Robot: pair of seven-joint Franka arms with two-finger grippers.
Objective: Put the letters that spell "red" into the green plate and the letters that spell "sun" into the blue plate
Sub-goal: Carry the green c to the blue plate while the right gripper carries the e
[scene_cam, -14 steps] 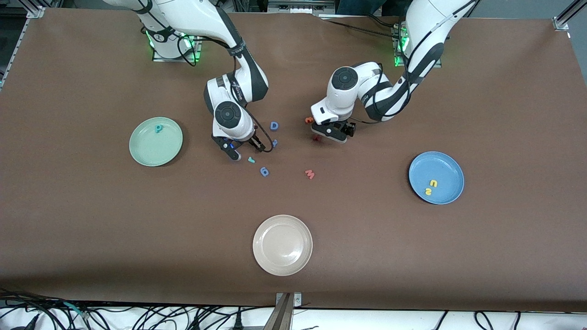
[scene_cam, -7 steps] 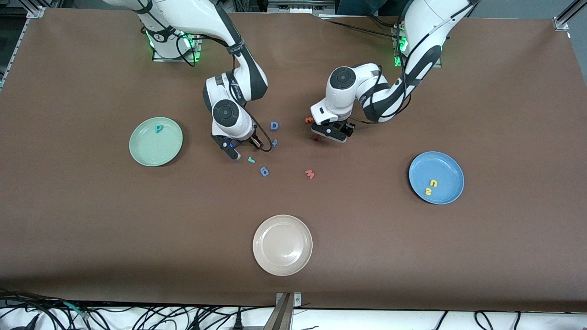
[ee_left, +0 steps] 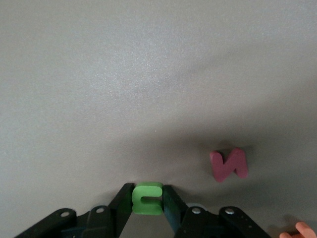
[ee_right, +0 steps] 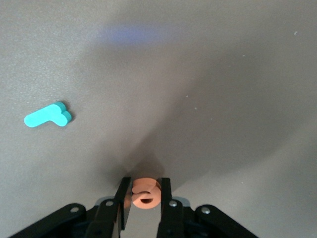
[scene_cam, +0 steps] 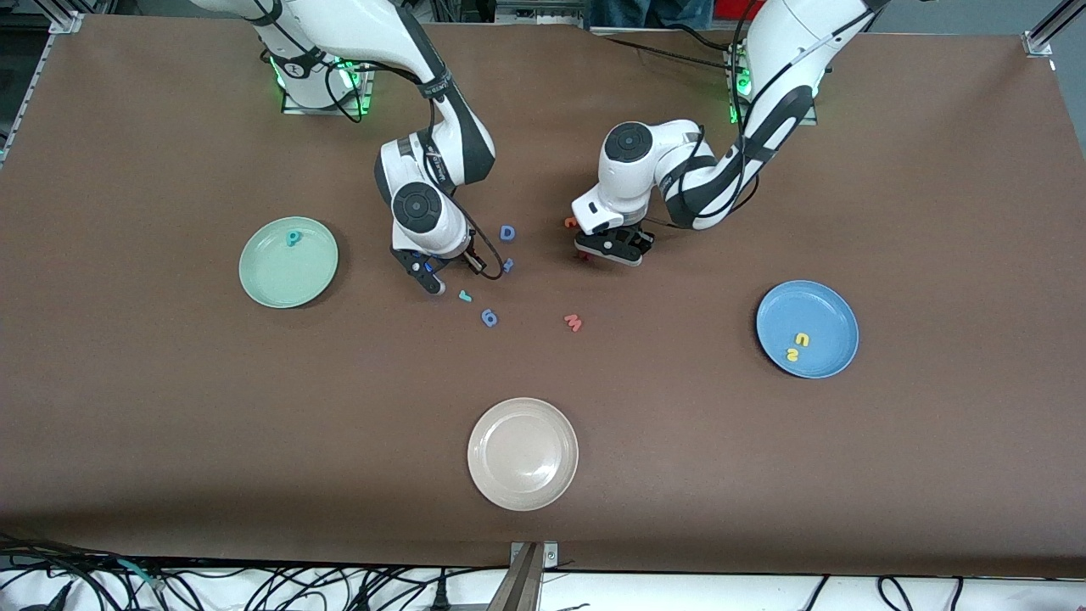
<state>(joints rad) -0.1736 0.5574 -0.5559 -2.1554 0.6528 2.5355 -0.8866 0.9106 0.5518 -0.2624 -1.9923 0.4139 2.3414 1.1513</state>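
- Both grippers grip letters on the table between the plates: left gripper pinches the green u, right gripper the orange e.
- Next: lift, carry u to the blue plate, e to the green plate (teal r remains).

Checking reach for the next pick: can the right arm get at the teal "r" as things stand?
Probably not straight away. The teal "r" lies bare on the table close beside the right pincer, nothing over it, but that pincer is shut on the orange "e", which needs dropping first.
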